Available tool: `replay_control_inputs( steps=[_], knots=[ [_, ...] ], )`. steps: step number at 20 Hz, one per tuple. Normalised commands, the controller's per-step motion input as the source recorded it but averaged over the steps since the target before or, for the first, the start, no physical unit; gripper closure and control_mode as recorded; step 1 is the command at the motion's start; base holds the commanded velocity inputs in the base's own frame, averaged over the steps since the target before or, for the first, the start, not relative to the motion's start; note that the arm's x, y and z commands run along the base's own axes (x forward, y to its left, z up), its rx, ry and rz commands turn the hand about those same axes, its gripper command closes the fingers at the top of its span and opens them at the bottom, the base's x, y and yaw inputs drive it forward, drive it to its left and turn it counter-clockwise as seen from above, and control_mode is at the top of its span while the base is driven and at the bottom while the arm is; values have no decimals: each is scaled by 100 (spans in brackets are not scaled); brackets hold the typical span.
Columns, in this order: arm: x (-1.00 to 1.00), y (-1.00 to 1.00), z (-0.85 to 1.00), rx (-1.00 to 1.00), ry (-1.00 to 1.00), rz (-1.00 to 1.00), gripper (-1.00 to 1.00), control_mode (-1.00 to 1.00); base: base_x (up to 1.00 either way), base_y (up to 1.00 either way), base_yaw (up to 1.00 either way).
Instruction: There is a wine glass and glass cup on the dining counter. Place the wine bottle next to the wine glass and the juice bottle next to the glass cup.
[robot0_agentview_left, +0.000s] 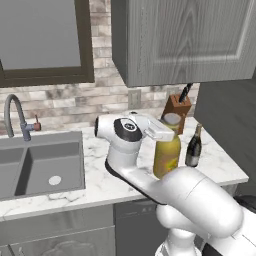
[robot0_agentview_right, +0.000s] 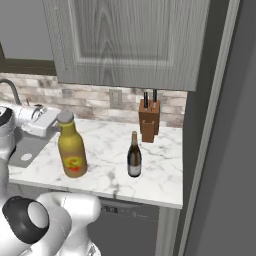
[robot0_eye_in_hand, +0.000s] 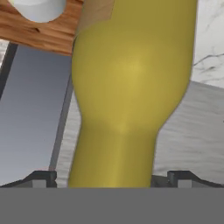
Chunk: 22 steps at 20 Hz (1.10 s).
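The juice bottle (robot0_agentview_right: 72, 149) stands upright on the white marble bench (robot0_agentview_right: 107, 167) beside the sink (robot0_agentview_left: 37, 167), its pale cap uppermost and its red-and-yellow label turned toward the right base view. The wine bottle (robot0_agentview_right: 134, 156) stands upright on the same bench, near the juice bottle and apart from it, on the side away from the sink. Behind both, against the brick backsplash (robot0_agentview_left: 65, 97), sits a wooden knife block (robot0_agentview_right: 148, 121) with dark handles sticking out of its top.

The arm reaches in from the sink side, and the gripper (robot0_eye_in_hand: 112, 178) is at the narrowed neck of the juice bottle. In the hand view the yellow neck lies in the space between the two dark fingertips (robot0_eye_in_hand: 41, 178), one on each side; the jaws are spread around the neck, and a clear gap shows between each tip and the bottle's edge, so they are not yet touching it. In the left base view the white hand hides the neck of the juice bottle, with the pale cap showing above it and the yellow body below it.

A curved grey tap (robot0_agentview_left: 15, 115) rises behind the sink, and grey wall cabinets (robot0_agentview_left: 185, 40) hang above the bench
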Motion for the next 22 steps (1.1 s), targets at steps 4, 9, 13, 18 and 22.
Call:
replay_control_inputs(
  steps=[4, 9, 13, 18, 22],
  knots=[
    [-65, 16, 66, 0, 0, 9, 100, -100, 0, 0, 0],
    [-64, -25, 33, 0, 0, 28, 100, -100, 0, 0, 0],
    [-52, -31, 44, 0, 0, 36, 100, -100, 0, 0, 0],
    [-37, -27, 41, 0, 0, 38, 100, -100, 0, 0, 0],
    [-8, 0, 26, 0, 11, 23, 100, -100, 0, 0, 0]
  ],
)
